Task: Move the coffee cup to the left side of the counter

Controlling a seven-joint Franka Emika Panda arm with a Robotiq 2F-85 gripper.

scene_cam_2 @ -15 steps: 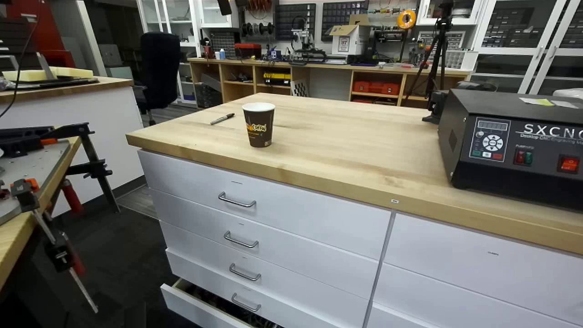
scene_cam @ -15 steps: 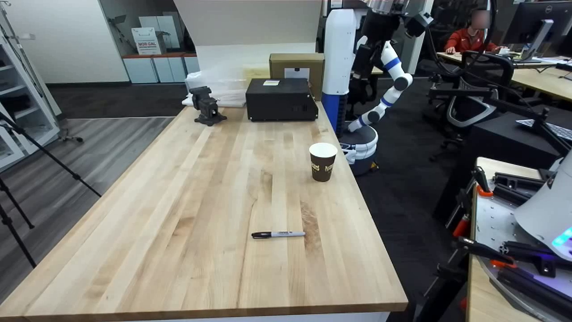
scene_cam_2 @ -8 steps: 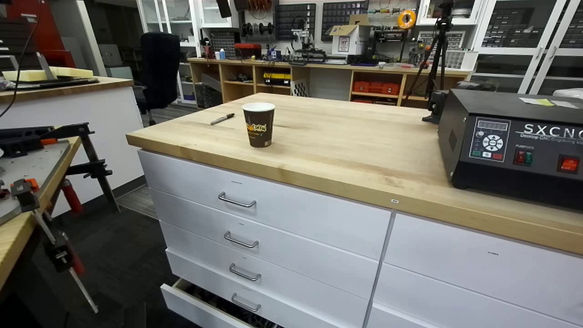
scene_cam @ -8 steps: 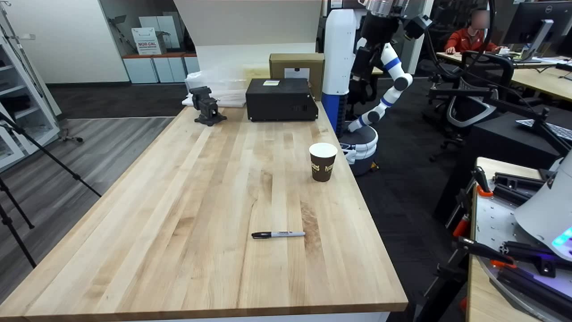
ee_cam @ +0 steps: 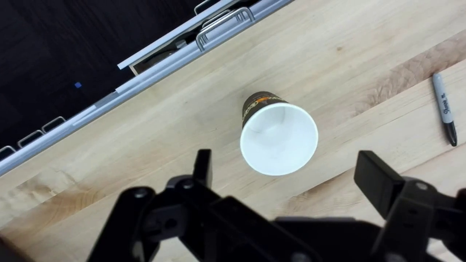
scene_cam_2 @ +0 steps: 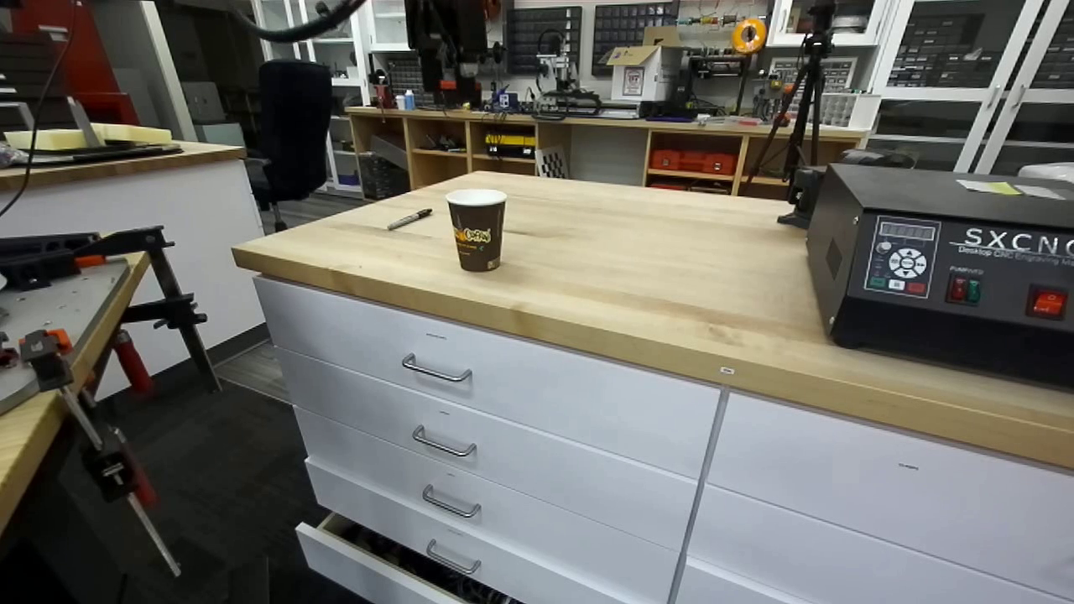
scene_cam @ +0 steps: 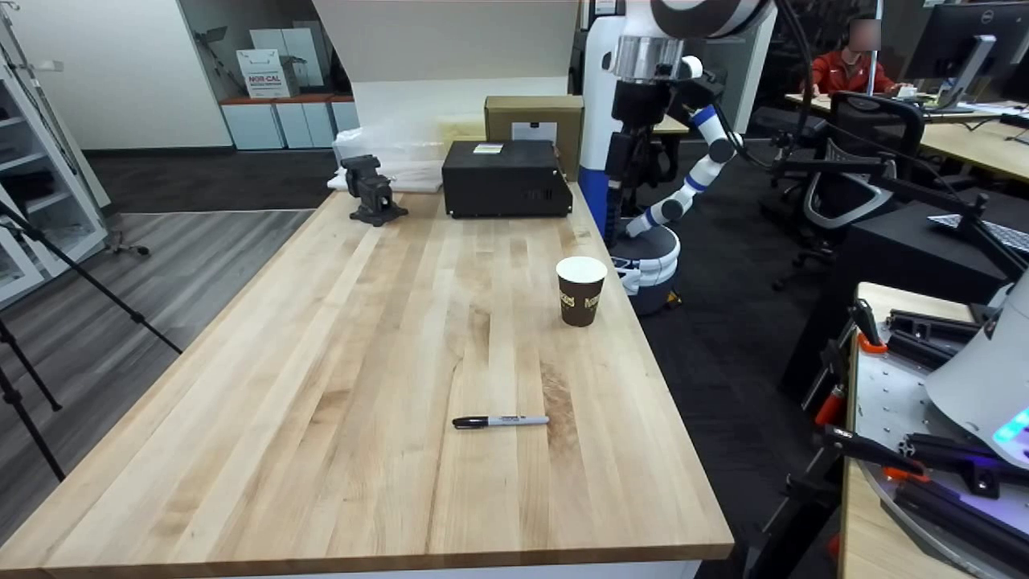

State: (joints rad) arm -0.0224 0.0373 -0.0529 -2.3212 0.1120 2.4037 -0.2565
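The Robotiq gripper [ee_cam: 284,166] hangs empty, jaws spread, I'd say to straddle the paper coffee cup [ee_cam: 279,135] upright on the butcher-block counter [ee_cam: 164,120] just right of the frame's centre, the drop hard to gauge.

Dk brn, yellow-lettered, white-rimmed cup [scene_cam_2: 478,243], lt tan plank-striped counter [scene_cam: 354,362], blk claw [ee_cam: 288,173], grey & blk pen [ee_cam: 444,107]

Coffee cup [scene_cam_2: 478,239] upright on counter [scene_cam_2: 621,252], pen [scene_cam_2: 409,219] beyond, black machine [scene_cam_2: 944,268] well apart; claw [scene_cam_2: 450,79] higher, apart from cup.
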